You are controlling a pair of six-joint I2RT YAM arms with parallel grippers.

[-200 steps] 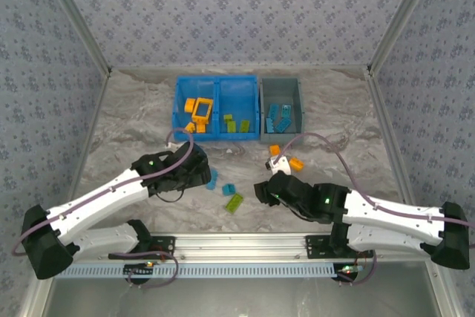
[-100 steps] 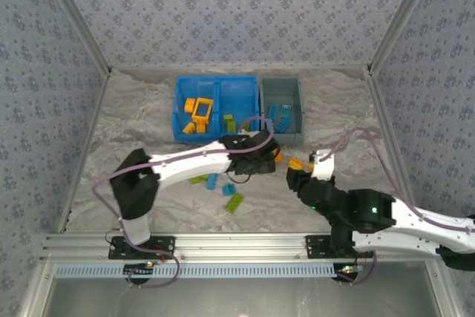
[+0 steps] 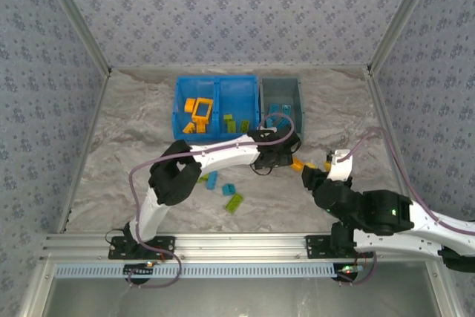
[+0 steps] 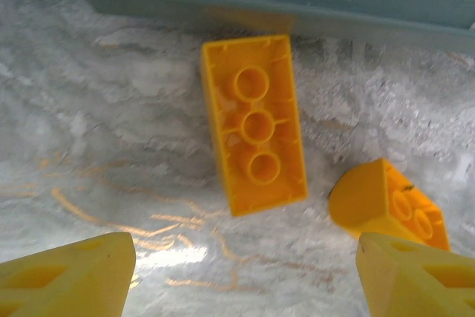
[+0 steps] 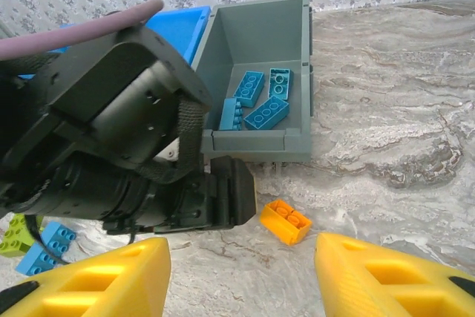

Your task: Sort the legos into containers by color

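Left gripper (image 4: 241,261) hung low over the marbled table (image 4: 96,146), jaws wide and empty. Its yellow fingertips (image 4: 70,269) sat either side of an orange brick (image 4: 254,124).

I judged the spread deliberate. The brick lay slantwise just in front of the grey bin (image 4: 334,5), so the jaws needed room to straddle it.

The brick lay upside down, hollow side up, with three round tubes in a row inside thin walls. Hard, glossy plastic, likely slippery on its flat sides. A second orange brick (image 4: 390,206) lay near it, tipped, tubes showing.

Right gripper (image 5: 241,276) stood back, jaws apart with nothing between, presumably to leave the left arm room.

The grey bin held light-blue bricks (image 5: 260,98). The blue bin (image 3: 236,87) held orange pieces in its left compartment and green in its right, so both oranges belonged on the left.
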